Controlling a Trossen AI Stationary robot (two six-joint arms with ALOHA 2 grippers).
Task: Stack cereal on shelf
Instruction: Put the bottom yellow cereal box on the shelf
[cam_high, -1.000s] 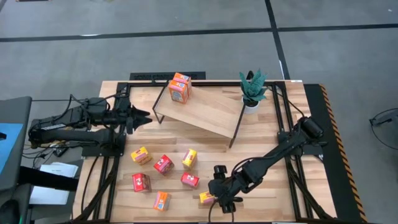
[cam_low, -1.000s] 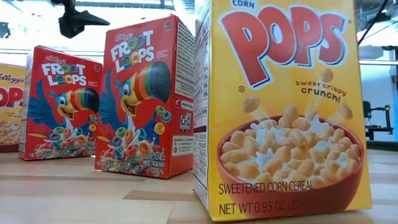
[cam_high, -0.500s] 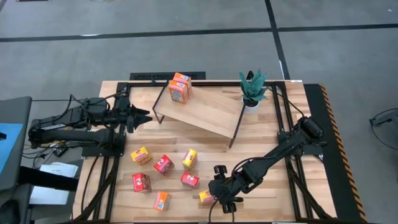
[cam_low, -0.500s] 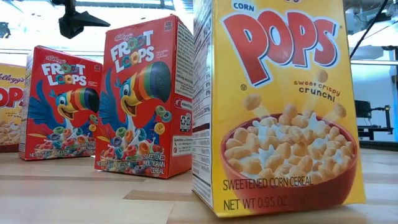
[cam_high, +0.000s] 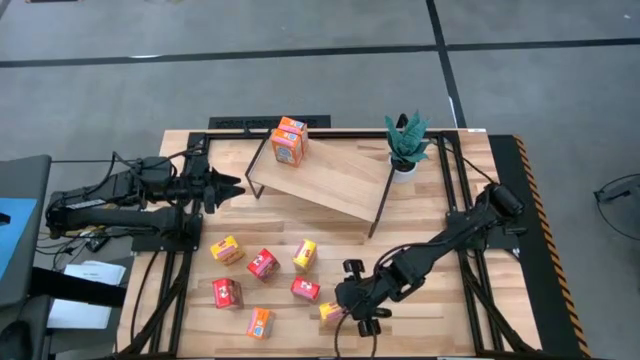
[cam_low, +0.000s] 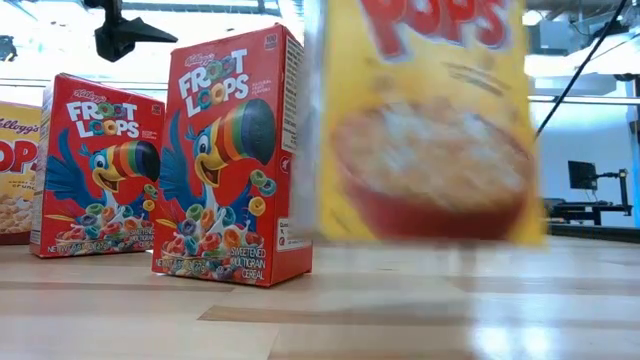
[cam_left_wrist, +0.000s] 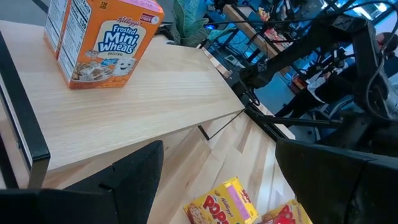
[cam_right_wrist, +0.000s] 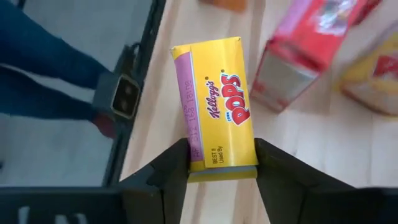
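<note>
The right gripper (cam_right_wrist: 221, 171) is clamping a yellow Corn Pops box (cam_right_wrist: 216, 127) between its two dark fingers (cam_right_wrist: 171, 171), the jaws standing partly apart with one finger pressing each long side of the carton. In the high view this gripper (cam_high: 340, 308) is sitting near the front edge of the table (cam_high: 440, 300), with the yellow box showing at its tip. The low view is showing the same box (cam_low: 425, 120) blurred and clear of the tabletop, its bottom edge hanging above the planks. The left gripper (cam_high: 232, 188) is hovering beside the left end of the shelf (cam_high: 330, 178) with its jaws spread wide and nothing between them. Two orange Frosted Mini Wheats boxes (cam_high: 288, 140) are standing side by side on the shelf's back left corner. Six more cereal boxes (cam_high: 262, 264), red, yellow and orange, are lying scattered on the table in front of the shelf. A small potted plant (cam_high: 406, 142) is sitting at the shelf's right end.
</note>
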